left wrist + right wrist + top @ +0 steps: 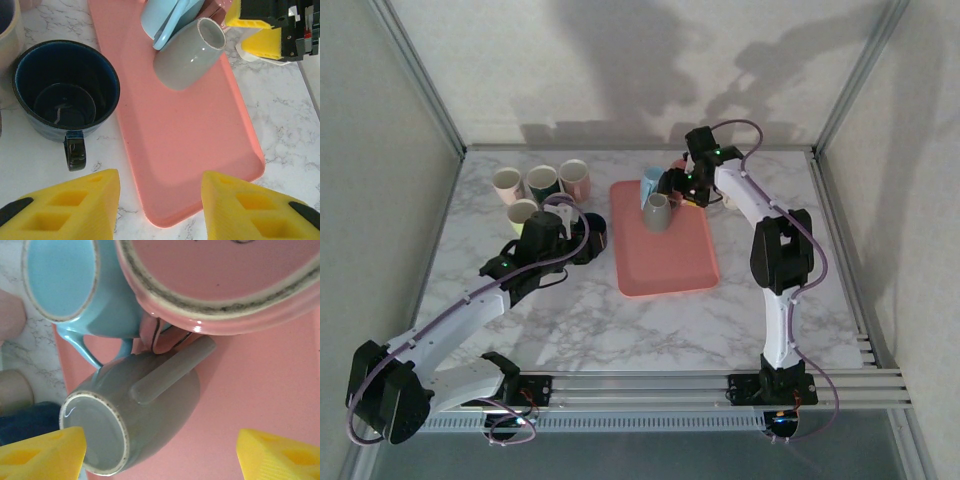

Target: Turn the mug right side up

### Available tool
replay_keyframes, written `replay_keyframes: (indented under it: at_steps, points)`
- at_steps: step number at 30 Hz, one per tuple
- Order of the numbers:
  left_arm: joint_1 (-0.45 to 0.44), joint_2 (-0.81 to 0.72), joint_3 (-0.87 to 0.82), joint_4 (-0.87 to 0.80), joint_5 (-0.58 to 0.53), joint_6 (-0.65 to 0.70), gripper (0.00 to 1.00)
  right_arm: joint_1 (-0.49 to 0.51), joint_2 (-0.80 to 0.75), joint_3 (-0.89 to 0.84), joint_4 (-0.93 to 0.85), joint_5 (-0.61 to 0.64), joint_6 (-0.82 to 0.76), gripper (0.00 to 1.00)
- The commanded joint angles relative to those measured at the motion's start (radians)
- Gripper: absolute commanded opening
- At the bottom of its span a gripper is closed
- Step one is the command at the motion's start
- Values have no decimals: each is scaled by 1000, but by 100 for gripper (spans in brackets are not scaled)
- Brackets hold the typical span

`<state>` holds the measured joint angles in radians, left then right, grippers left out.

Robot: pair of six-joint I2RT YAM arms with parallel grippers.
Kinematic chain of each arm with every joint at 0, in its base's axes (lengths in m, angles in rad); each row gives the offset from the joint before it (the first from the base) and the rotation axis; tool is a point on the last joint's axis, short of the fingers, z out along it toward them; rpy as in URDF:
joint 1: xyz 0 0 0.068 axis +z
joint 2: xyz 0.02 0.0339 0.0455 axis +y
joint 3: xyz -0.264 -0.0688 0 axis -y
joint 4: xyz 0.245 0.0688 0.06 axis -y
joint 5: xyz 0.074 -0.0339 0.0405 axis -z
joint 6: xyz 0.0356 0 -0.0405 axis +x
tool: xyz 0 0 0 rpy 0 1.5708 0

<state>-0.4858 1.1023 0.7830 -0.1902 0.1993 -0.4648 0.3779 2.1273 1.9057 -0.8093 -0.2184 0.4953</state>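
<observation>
Grey mug (657,212) sits upside down, base showing, at the tray's (670,275) far end, beside a blue mug (651,183). Right fingers (45,452) straddle it, wide open and empty. Left fingers (75,200) are half open and empty. This looks like the grasp step: close on the mug, then invert.

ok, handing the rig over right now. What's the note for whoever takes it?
Left gripper: open, empty, hovering at the left edge of the flat pink tray.
Right gripper: open, empty, fingers either side of the grey ceramic mug.
Things: the grey mug stands upside down on the tray with its base showing, crowded against a light blue mug and a pink mug. The dark blue glazed mug stands upright on the marble table left of the tray.
Done: dark blue mug is right side up.
Left: grey mug not yet upright, so it probably needs a fresh grasp.
</observation>
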Motion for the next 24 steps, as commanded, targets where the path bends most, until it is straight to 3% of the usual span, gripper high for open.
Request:
replay_keyframes:
  at_steps: [1,13,24]
  points:
    - [13,-19,-16,28,25,-12,46,10,30,42,-25,19,42,80]
    - [23,-25,-39,40,37,-19,46,22,40,2,-16,36,78,80]
    - [36,-9,-40,61,58,-18,46,54,-160,-262,19,95,89,80]
